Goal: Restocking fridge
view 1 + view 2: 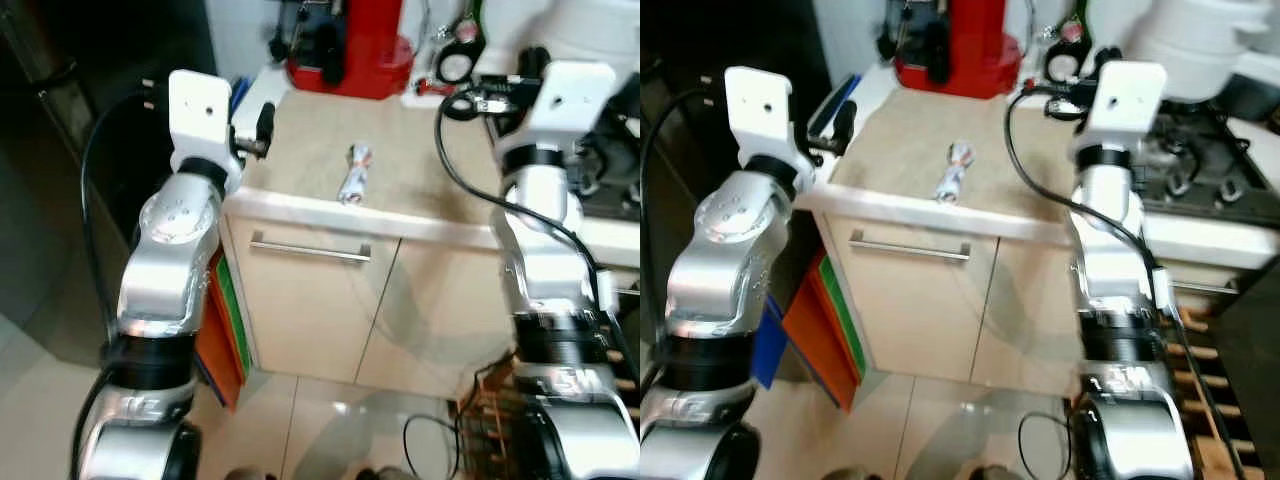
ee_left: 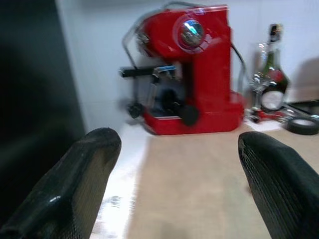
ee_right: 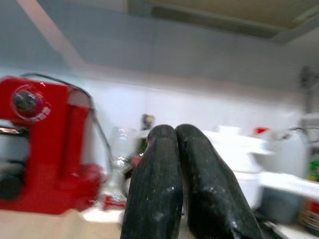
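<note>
Kitchen; beige bench (image 1: 420,160) over a cupboard with a drawer handle (image 1: 310,248), hob (image 1: 1200,185) lying beyond the right arm.

Left claw (image 2: 174,184): fingers spread wide, gripping nothing, hovering at the bench's near left corner. Red coffee machine (image 2: 194,79) standing straight ahead of it by the wall; bottle (image 2: 272,74) and tape roll (image 2: 302,124) sitting beside that machine.

Right claw (image 3: 179,189): fingers pressed together, pinching nothing, pointing over the bench's far right end.

Crumpled packet (image 1: 357,172): lying on the bench between the two claws, well apart from each.

Orange and green boards (image 1: 225,330): leaning against the cupboard's side below the left claw.
</note>
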Robot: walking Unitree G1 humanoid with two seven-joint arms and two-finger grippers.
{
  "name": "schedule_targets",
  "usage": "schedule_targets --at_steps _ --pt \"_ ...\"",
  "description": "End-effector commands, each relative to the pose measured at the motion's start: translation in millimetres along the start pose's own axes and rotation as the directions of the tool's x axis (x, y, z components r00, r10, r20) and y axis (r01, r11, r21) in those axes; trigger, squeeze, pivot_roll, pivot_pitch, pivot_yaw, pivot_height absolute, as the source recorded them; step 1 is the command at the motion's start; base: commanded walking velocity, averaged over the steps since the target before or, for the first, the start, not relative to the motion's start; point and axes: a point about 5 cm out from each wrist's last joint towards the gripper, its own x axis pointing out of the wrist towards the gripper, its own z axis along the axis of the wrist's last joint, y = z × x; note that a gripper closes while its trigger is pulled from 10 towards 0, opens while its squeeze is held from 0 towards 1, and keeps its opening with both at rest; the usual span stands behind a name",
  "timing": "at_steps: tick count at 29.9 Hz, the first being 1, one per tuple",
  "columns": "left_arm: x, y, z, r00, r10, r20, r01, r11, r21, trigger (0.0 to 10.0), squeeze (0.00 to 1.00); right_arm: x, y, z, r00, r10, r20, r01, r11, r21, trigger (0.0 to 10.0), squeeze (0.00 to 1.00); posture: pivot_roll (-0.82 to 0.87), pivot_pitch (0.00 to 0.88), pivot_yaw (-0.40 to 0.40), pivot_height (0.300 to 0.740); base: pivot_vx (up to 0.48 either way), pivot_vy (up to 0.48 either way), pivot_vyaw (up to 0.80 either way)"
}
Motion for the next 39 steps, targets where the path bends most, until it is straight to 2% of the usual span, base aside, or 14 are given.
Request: schedule_targets --at_steps 1,3,5,7,10,11,13,17,21,26,28,32,34,39 --pt "14.2 -15.4 -1.3 0.997 -0.058 -0.042 0.058 0.998 -0.015 10.0 0.00 -15.5 -6.6 -0.9 1.000 0.011 -0.013 -0.011 0.999 -0.051 10.0 0.00 -0.08 0.000 -0.008 0.740 0.000 0.000 0.00" --pt "29.6 -33.7 -2.4 0.987 -0.132 -0.094 0.127 0.991 -0.049 10.0 0.00 -40.6 -6.6 -8.2 0.998 0.033 -0.058 -0.038 0.996 -0.085 10.0 0.00 -0.10 0.000 -0.008 0.740 0.000 0.000 0.00" --pt "36.0 -41.2 -2.1 0.981 -0.158 -0.110 0.153 0.987 -0.053 10.0 0.00 -51.9 -3.1 -10.7 0.996 0.050 -0.079 -0.057 0.995 -0.085 10.0 0.00 -0.11 0.000 -0.011 0.740 0.000 0.000 0.00" --pt "36.0 -41.2 -2.1 0.981 -0.158 -0.110 0.153 0.987 -0.053 10.0 0.00 -51.9 -3.1 -10.7 0.996 0.050 -0.079 -0.057 0.995 -0.085 10.0 0.00 -0.11 0.000 -0.011 0.740 0.000 0.000 0.00" --pt "46.5 -53.0 -5.6 0.968 -0.202 -0.152 0.194 0.979 -0.062 10.0 0.00 -76.1 7.9 -25.7 0.984 0.101 -0.145 -0.112 0.991 -0.068 10.0 0.00 -0.10 0.000 -0.005 0.740 0.000 0.000 0.00" --pt "46.5 -53.0 -5.6 0.968 -0.202 -0.152 0.194 0.979 -0.062 10.0 0.00 -76.1 7.9 -25.7 0.984 0.101 -0.145 -0.112 0.991 -0.068 10.0 0.00 -0.10 0.000 -0.005 0.740 0.000 0.000 0.00" --pt "53.0 -61.7 -9.7 0.951 -0.236 -0.202 0.225 0.971 -0.078 10.0 0.00 -90.2 8.1 -34.8 0.973 0.112 -0.203 -0.130 0.988 -0.080 10.0 0.00 -0.10 0.000 0.013 0.740 0.000 0.000 0.00" --pt "56.9 -67.1 -12.3 0.938 -0.253 -0.236 0.242 0.967 -0.077 10.0 0.00 -97.1 7.6 -38.4 0.966 0.108 -0.234 -0.132 0.987 -0.087 10.0 0.00 -0.11 0.000 0.024 0.740 0.000 0.000 0.00" --pt "59.5 -64.0 -15.0 0.939 -0.220 -0.264 0.217 0.975 -0.043 10.0 0.00 -101.6 7.5 -41.1 0.962 0.086 -0.258 -0.111 0.990 -0.085 10.0 0.00 -0.10 0.000 0.041 0.740 0.000 0.000 0.00" --pt "57.5 -67.7 -21.5 0.918 -0.256 -0.304 0.233 0.966 -0.112 10.0 0.00 -115.8 14.8 -47.0 0.950 0.081 -0.301 -0.105 0.992 -0.067 10.0 0.00 -0.08 0.000 0.066 0.740 0.000 0.000 0.00" --pt "59.3 -70.6 -19.8 0.909 -0.274 -0.313 0.252 0.961 -0.110 10.0 0.00 -118.7 17.8 -46.6 0.947 0.094 -0.308 -0.117 0.991 -0.059 10.0 0.00 -0.06 0.000 0.064 0.740 0.000 0.000 0.00" --pt "60.3 -71.5 -20.5 0.902 -0.280 -0.329 0.261 0.960 -0.101 10.0 0.00 -120.7 21.8 -48.4 0.942 0.114 -0.316 -0.136 0.989 -0.051 10.0 0.00 -0.05 0.000 0.064 0.740 0.000 0.000 0.00" --pt "59.5 -75.2 -23.6 0.883 -0.308 -0.353 0.278 0.951 -0.133 10.0 0.00 -118.7 26.6 -50.2 0.940 0.121 -0.318 -0.141 0.989 -0.041 10.0 0.00 -0.04 0.000 0.066 0.740 0.000 0.000 0.00" --pt "58.0 -79.6 -26.9 0.866 -0.337 -0.370 0.300 0.941 -0.155 10.0 0.00 -116.5 30.8 -48.1 0.942 0.135 -0.306 -0.151 0.988 -0.028 10.0 0.00 -0.03 0.000 0.063 0.740 0.000 0.000 0.00"
